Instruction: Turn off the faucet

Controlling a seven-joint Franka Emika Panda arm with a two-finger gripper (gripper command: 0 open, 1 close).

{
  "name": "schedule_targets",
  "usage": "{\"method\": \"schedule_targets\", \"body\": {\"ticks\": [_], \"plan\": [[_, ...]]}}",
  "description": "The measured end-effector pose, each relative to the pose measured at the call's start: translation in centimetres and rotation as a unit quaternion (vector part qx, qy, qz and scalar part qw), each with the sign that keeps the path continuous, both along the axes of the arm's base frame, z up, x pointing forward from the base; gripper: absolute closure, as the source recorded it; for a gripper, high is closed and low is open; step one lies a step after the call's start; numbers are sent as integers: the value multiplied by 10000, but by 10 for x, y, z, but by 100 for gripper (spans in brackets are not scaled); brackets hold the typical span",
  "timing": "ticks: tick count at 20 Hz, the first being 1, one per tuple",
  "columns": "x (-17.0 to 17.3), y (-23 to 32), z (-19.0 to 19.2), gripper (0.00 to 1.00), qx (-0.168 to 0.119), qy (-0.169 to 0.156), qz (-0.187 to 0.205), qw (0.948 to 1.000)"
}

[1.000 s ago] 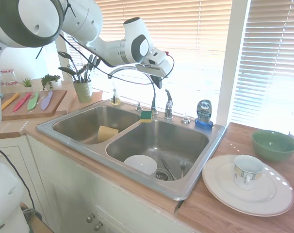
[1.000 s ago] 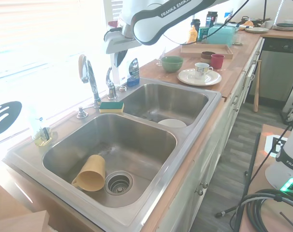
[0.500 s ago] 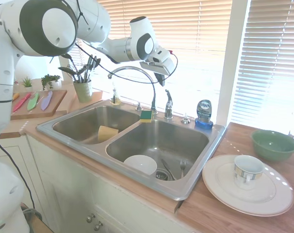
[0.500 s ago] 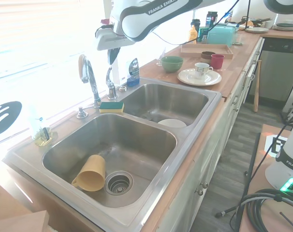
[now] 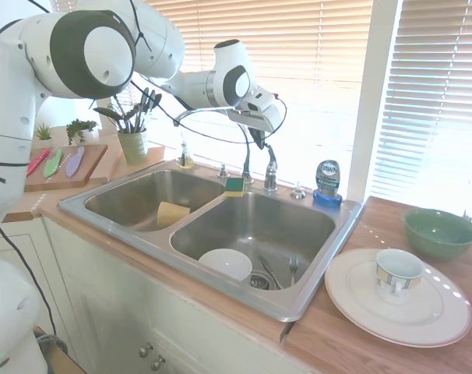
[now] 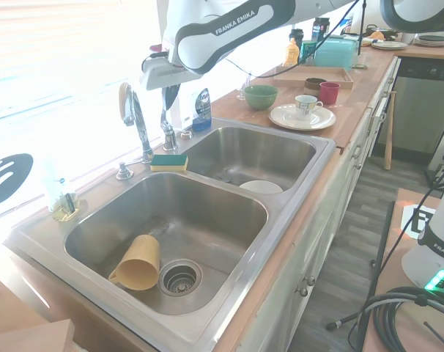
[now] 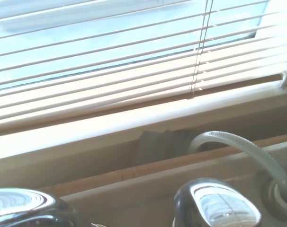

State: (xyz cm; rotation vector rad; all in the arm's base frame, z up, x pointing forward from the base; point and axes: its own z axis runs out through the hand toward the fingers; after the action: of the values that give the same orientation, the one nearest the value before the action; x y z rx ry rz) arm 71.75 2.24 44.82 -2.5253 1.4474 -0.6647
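The gripper [image 5: 259,139] hangs just above the faucet [image 5: 220,117] lever [image 5: 271,167] at the back of the sink [image 5: 314,292]; whether its fingers are open or touch the lever is hard to tell. A sponge [image 5: 235,185] sits beside the spout base, a soap bottle [image 5: 327,183] further right.

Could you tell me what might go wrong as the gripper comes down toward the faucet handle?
1. The gripper hangs just above the faucet's lever handle, close beside the gooseneck spout; a slightly off descent might strike the spout instead.
2. The handle is shiny, curved chrome, so the fingers may slip off it rather than turn it.
3. The blue dish-soap bottle stands close by on the sink rim; a wide sweep could topple it into the basin.
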Motion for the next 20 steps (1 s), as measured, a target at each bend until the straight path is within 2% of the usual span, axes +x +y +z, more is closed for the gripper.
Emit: {"method": "schedule_targets", "body": {"ticks": [6,13,20], "plan": [[0,1,2,100,-6,-12,14,10000],[4,0,33,100,-13,-290,-33,9996],[6,-3,34,100,-53,-297,-105,9995]]}}
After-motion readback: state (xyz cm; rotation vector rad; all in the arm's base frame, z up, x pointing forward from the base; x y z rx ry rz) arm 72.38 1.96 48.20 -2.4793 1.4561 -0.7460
